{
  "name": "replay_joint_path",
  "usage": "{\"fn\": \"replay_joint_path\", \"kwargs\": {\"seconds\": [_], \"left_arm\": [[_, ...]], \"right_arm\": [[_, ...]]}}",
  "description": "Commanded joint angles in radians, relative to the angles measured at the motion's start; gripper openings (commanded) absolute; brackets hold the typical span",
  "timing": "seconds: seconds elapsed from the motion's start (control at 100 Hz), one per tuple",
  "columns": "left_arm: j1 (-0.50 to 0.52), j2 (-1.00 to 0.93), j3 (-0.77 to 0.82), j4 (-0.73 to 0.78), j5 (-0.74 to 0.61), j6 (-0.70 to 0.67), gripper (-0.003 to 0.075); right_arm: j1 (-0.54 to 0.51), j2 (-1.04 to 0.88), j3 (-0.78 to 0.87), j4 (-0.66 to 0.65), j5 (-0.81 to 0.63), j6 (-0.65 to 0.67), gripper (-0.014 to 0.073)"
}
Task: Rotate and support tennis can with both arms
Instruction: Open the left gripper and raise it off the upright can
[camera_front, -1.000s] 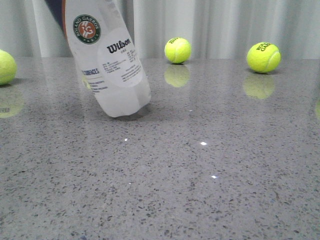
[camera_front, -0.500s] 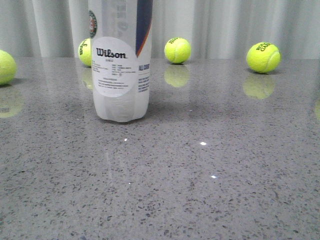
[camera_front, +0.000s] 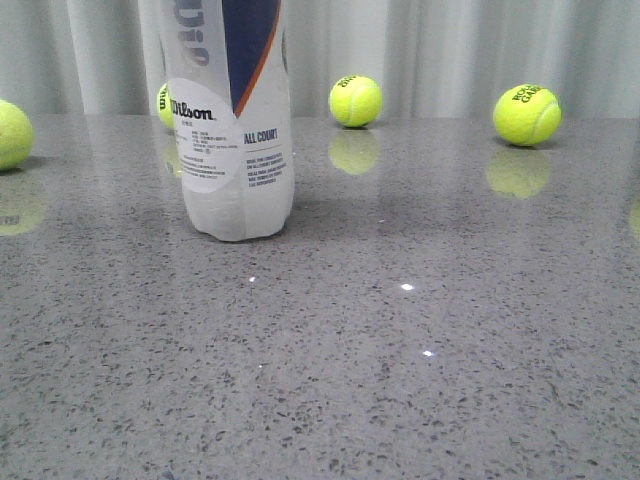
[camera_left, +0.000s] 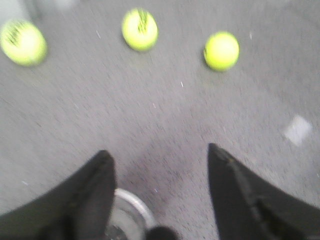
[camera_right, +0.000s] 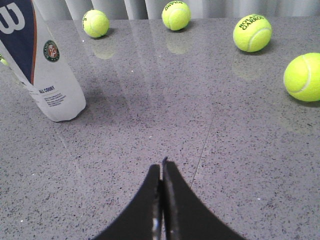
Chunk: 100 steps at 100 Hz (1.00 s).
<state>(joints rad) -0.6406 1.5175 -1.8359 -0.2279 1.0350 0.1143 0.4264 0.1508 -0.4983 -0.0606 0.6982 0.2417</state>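
The tennis can (camera_front: 230, 130) stands upright on the grey table (camera_front: 400, 380), left of centre, its navy panel and orange stripe facing the front view; its top is cut off by that view's edge. From above, my left gripper (camera_left: 159, 150) hangs open over it, and the can's silver rim (camera_left: 135, 207) shows beside one finger (camera_left: 95, 190), blurred. My right gripper (camera_right: 162, 165) is shut with nothing in it, held above the table and well apart from the can (camera_right: 42, 70). Neither arm appears in the front view.
Yellow-green tennis balls lie along the back of the table: one (camera_front: 355, 100) at centre, one (camera_front: 527, 114) at right, one (camera_front: 10, 133) at the left edge, one (camera_front: 163, 100) half hidden behind the can. Another ball (camera_right: 302, 77) lies off to the right.
The can has gone from leaning to standing upright and has turned: the Wilson label slid to the left and the navy panel came round to the front.
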Motion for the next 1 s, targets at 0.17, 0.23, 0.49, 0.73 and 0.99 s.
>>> {"fn": "replay_joint_path", "kwargs": {"seconds": [0.17, 0.23, 0.49, 0.73, 0.99], "left_arm": [[-0.006, -0.254, 0.166, 0.033, -0.208, 0.003, -0.0021], [-0.006, -0.311, 0.229, 0.041, -0.262, 0.003, -0.0021], [-0.006, -0.534, 0.556, 0.047, -0.535, 0.003, -0.0021], [-0.006, -0.704, 0.867, 0.047, -0.671, 0.003, -0.0021], [-0.006, -0.860, 1.086, 0.047, -0.716, 0.003, -0.0021]], "right_arm": [[-0.005, 0.012, -0.023, -0.005, -0.081, -0.004, -0.0066], [-0.005, 0.012, -0.023, -0.005, -0.081, -0.004, -0.0066], [-0.005, 0.012, -0.023, -0.005, -0.081, -0.004, -0.0066], [-0.005, 0.012, -0.023, -0.005, -0.081, -0.004, -0.0066], [-0.005, 0.012, -0.023, -0.005, -0.081, -0.004, -0.0066]]}}
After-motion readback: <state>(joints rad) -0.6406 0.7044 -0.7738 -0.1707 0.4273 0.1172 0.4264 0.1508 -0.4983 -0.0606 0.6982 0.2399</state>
